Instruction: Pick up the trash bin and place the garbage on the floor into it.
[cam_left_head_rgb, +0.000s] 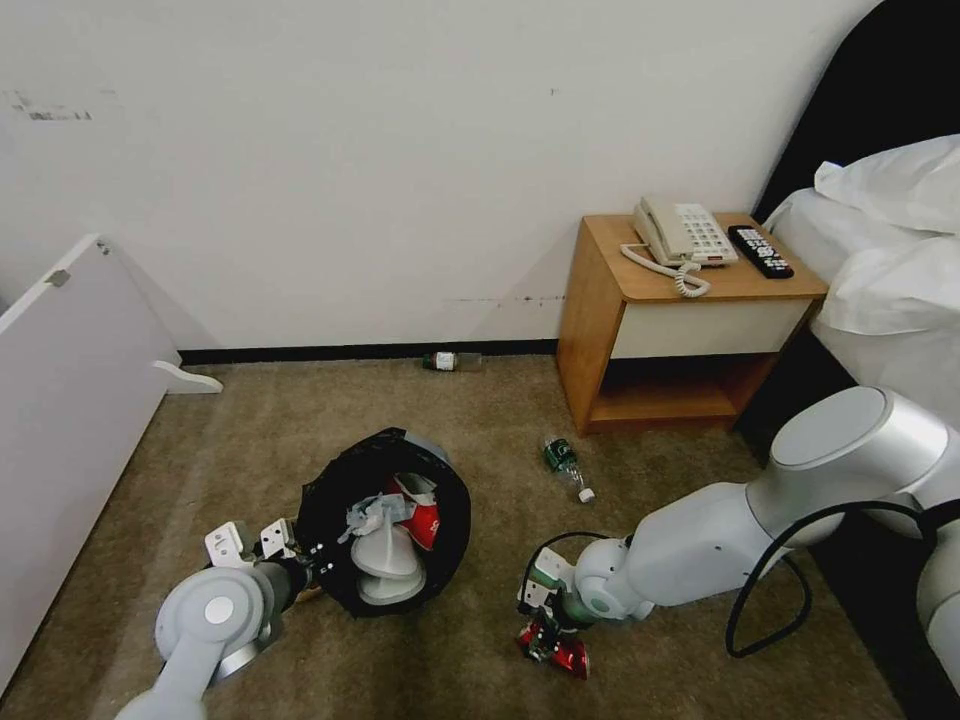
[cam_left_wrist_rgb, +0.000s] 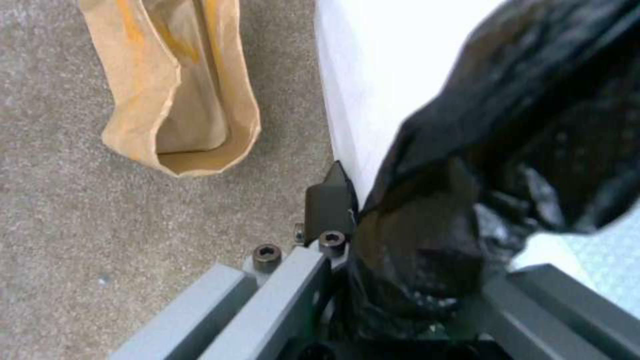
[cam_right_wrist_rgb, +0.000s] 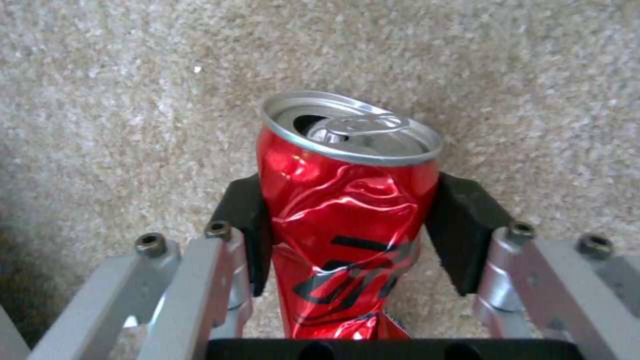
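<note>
The right end effector (cam_right_wrist_rgb: 347, 225) is low over the floor (cam_left_head_rgb: 250, 440) with the can (cam_right_wrist_rgb: 347, 200) lying lengthwise between its two black pads (cam_right_wrist_rgb: 243, 225); the can's long axis runs straight out from the palm, its opened top pointing away from the wrist, its dented red side up. One pad seems to touch the can's side, while a thin gap shows at the other, so the fingers look near to pinching but perhaps not fully pressed. The bin (cam_left_head_rgb: 385, 520) sits off to this end effector's left, tilted so its mouth faces up and toward the robot. It already holds white slippers (cam_left_head_rgb: 385, 560) and a red packet (cam_left_head_rgb: 425, 515). The left end effector (cam_left_wrist_rgb: 400, 250) pinches the bin's rim through the folded black liner (cam_left_wrist_rgb: 507, 150), so the bin is held by the left arm and the can lies nearer the right. A brown paper bag (cam_left_wrist_rgb: 180, 90) lies on the carpet just beside the left end effector. Farther out from both, one bottle (cam_left_head_rgb: 566, 462) lies ahead of the right end effector and another bottle (cam_left_head_rgb: 450, 361) lies against the wall. The carpet is short-pile and flat; a nightstand (cam_left_head_rgb: 680, 330) and a bed (cam_left_head_rgb: 890, 260) crowd the right side.
</note>
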